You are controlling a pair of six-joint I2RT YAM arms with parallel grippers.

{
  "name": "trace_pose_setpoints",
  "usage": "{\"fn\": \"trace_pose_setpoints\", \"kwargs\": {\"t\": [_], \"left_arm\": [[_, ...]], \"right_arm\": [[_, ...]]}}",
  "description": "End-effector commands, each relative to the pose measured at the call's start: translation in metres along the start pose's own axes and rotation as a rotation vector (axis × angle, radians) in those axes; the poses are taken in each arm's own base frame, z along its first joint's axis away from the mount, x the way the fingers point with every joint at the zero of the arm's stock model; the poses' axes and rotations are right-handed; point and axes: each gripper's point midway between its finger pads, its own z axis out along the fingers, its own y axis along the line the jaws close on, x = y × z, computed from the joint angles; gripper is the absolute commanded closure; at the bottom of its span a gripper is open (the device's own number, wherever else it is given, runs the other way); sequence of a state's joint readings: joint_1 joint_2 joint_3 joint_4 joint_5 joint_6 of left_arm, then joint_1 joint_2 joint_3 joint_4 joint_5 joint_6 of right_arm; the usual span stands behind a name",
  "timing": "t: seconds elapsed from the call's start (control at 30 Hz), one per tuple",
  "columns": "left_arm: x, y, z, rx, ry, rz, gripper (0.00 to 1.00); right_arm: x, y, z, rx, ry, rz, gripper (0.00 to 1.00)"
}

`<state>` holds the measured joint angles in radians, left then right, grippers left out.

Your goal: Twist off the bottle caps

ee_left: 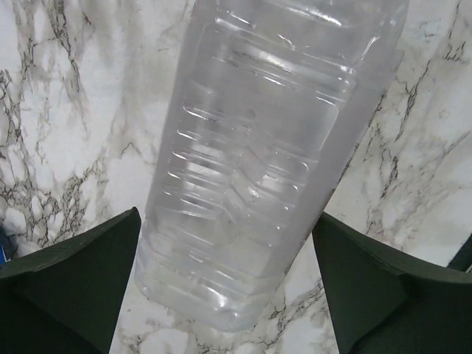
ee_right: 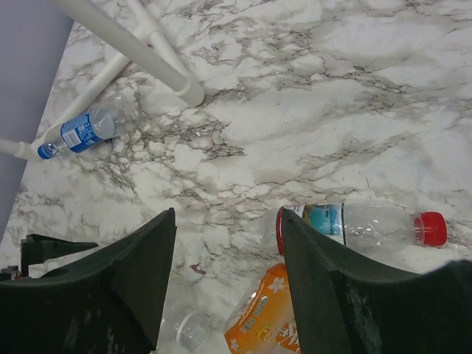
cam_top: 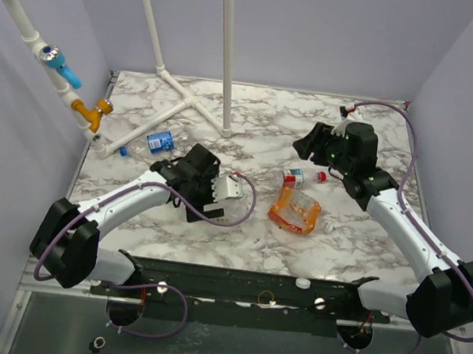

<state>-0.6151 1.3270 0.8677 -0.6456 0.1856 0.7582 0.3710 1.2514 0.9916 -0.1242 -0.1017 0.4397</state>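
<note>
A large clear ribbed bottle (ee_left: 258,147) lies on the marble table between the fingers of my left gripper (ee_left: 225,295). The jaws are open and stand either side of its end without squeezing it. The same gripper (cam_top: 206,180) and bottle (cam_top: 232,187) show in the top view. My right gripper (ee_right: 228,243) is open and empty, held above the table (cam_top: 321,144). Below it lie a red-labelled bottle (ee_right: 354,225) with a red cap (ee_right: 430,228) and an orange-labelled bottle (ee_right: 262,324). A blue Pepsi bottle (ee_right: 85,131) with a blue cap (ee_right: 46,150) lies far left.
A white pipe stand (cam_top: 186,94) spreads its feet across the back of the table, next to the Pepsi bottle (cam_top: 162,140). A small white cap (cam_top: 302,282) sits by the front rail. Purple walls close in both sides.
</note>
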Motion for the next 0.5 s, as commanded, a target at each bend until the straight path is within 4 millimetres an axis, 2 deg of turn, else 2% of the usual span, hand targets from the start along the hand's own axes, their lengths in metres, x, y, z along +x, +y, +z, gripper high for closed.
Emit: {"fn": "trace_pose_setpoints", "kwargs": {"t": [0.0,0.13,0.2,0.33,0.47], "left_arm": [[-0.029,-0.003,-0.031,0.041,-0.065,-0.174,0.01],[-0.049,0.013,-0.054,0.016,-0.113,-0.201,0.01],[-0.050,0.020,-0.056,0.009,-0.111,-0.222,0.01],[-0.042,0.003,-0.039,0.112,-0.096,-0.170,0.01],[-0.024,-0.015,-0.018,0.208,-0.065,-0.067,0.01]], "right_arm": [[-0.018,0.009,0.000,-0.026,-0.037,-0.001,0.37],[-0.022,0.010,0.000,-0.026,-0.050,-0.008,0.36],[-0.024,0.013,0.001,-0.040,-0.053,-0.013,0.35],[-0.014,0.016,0.005,-0.064,-0.013,0.002,0.30],[-0.005,0.024,0.000,-0.116,0.015,0.046,0.24]]}}
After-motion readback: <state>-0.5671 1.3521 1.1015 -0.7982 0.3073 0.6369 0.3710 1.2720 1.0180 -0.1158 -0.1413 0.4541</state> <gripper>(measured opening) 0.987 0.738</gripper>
